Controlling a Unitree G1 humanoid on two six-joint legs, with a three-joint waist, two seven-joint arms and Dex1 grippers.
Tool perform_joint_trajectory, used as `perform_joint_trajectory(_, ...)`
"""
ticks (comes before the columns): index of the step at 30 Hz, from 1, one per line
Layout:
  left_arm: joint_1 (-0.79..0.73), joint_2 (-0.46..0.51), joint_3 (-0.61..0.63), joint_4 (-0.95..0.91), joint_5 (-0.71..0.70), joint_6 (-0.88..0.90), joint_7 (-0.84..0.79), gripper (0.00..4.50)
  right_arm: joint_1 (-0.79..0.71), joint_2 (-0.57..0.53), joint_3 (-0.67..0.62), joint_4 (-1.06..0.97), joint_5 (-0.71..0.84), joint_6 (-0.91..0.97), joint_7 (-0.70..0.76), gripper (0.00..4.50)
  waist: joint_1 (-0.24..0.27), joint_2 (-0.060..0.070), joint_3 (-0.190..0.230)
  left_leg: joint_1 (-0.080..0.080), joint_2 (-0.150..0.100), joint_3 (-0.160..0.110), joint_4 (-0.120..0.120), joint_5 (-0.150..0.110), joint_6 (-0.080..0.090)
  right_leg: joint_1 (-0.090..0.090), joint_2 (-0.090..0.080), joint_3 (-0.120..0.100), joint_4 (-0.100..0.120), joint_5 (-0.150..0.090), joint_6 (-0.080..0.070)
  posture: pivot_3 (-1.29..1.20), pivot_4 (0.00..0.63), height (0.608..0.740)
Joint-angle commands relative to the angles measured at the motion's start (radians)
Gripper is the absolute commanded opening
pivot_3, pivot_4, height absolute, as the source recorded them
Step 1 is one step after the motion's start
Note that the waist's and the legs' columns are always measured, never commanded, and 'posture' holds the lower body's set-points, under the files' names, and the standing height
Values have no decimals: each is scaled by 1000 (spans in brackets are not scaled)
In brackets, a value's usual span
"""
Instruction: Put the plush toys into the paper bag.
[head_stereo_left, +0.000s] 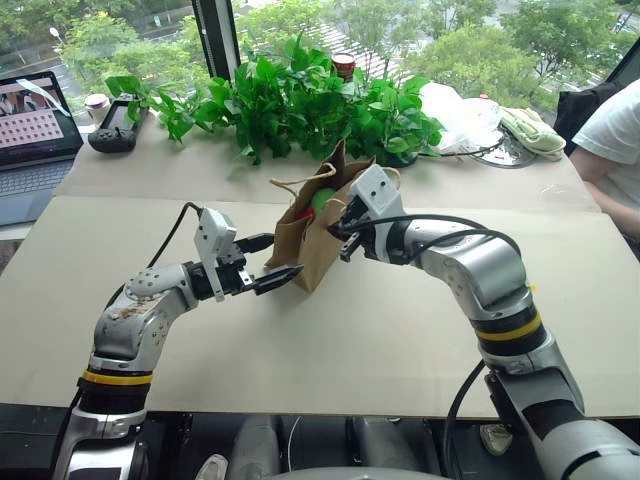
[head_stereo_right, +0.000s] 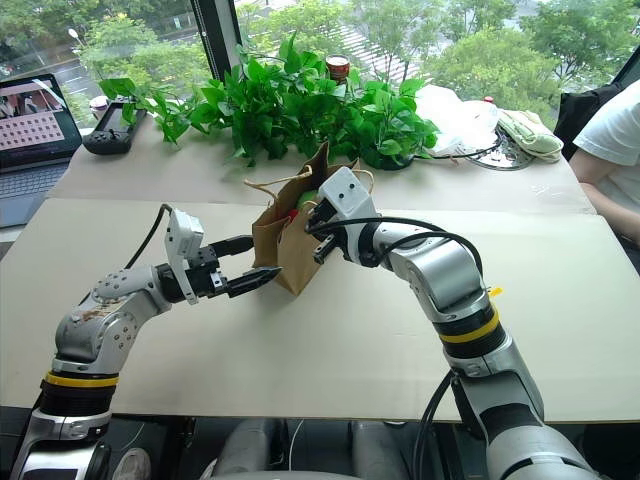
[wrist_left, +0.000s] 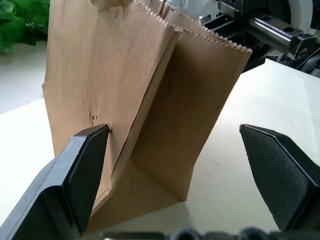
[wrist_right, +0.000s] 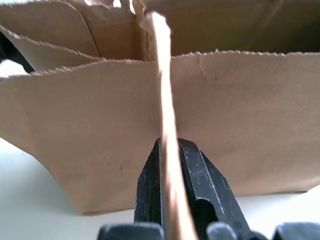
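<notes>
The paper bag (head_stereo_left: 312, 240) stands on the desk (head_stereo_left: 400, 330), both plush toys (head_stereo_left: 318, 200) inside. Its handle (wrist_right: 167, 130) is pinched by the right gripper (wrist_right: 172, 165); the left gripper (wrist_left: 175, 150), beside the bag, is spread wide. A tug could topple it.

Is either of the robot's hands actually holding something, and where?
The right gripper pinches the paper bag's cord handle. The left gripper is open beside the bag, holding nothing.
</notes>
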Motion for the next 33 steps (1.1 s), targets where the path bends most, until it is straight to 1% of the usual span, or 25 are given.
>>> perform_joint_trajectory(1,-21,-25,-21,-14,42,-34,46,4500,-31,26,-9,-10,-9,-7,-12,29,1,0,0,0,0,0,0,0,0,0,0,0,0,0,0,0,150,740)
perform_joint_trajectory(4,-40,-59,-41,19,90,-71,86,4500,-39,49,-6,-5,-16,-3,-18,29,1,0,0,0,0,0,0,0,0,0,0,0,0,0,0,0,150,740)
perform_joint_trajectory(8,-75,-132,-62,46,148,-118,168,4500,-39,68,0,-2,-23,-2,-23,29,3,0,0,0,0,0,0,0,0,0,0,0,0,0,0,0,150,740)
perform_joint_trajectory(13,-95,-181,-74,88,235,-194,250,4500,-36,72,2,-2,-30,1,-21,29,1,0,0,0,0,0,0,0,0,0,0,0,0,0,0,0,150,740)
perform_joint_trajectory(20,-88,-230,-68,117,270,-254,309,4500,-37,74,1,0,-34,0,-19,29,0,0,0,0,0,0,0,0,0,0,0,0,0,0,0,0,150,740)
perform_joint_trajectory(22,-85,-238,-58,121,266,-266,319,3968,-39,74,1,2,-35,0,-19,0,1,0,0,0,0,0,0,0,0,0,0,0,0,0,0,0,150,740)
perform_joint_trajectory(23,-84,-240,-54,124,266,-271,321,3830,-39,73,1,2,-35,0,-19,0,1,0,0,0,0,0,0,0,0,0,0,0,0,0,0,0,150,740)
perform_joint_trajectory(26,-84,-241,-51,128,264,-278,319,2701,-40,72,2,5,-36,0,-18,0,0,0,0,0,0,0,0,0,0,0,0,0,0,0,0,0,150,740)
perform_joint_trajectory(27,-83,-242,-51,127,263,-278,320,2401,-39,72,2,5,-37,0,-17,0,0,0,0,0,0,0,0,0,0,0,0,0,0,0,0,0,150,740)
perform_joint_trajectory(28,-82,-243,-51,125,262,-277,321,1895,-38,71,2,4,-38,1,-16,0,0,0,0,0,0,0,0,0,0,0,0,0,0,0,0,0,150,740)
perform_joint_trajectory(29,-80,-245,-50,123,260,-276,323,1610,-37,70,2,3,-39,2,-15,0,0,0,0,0,0,0,0,0,0,0,0,0,0,0,0,0,150,740)
perform_joint_trajectory(30,-80,-245,-49,123,258,-275,323,1128,-37,70,1,2,-40,4,-14,0,0,0,0,0,0,0,0,0,0,0,0,0,0,0,0,0,150,740)
perform_joint_trajectory(33,-80,-247,-46,126,253,-274,322,107,-32,67,-1,-10,-41,11,-10,0,1,0,0,0,0,0,0,0,0,0,0,0,0,0,0,0,150,740)
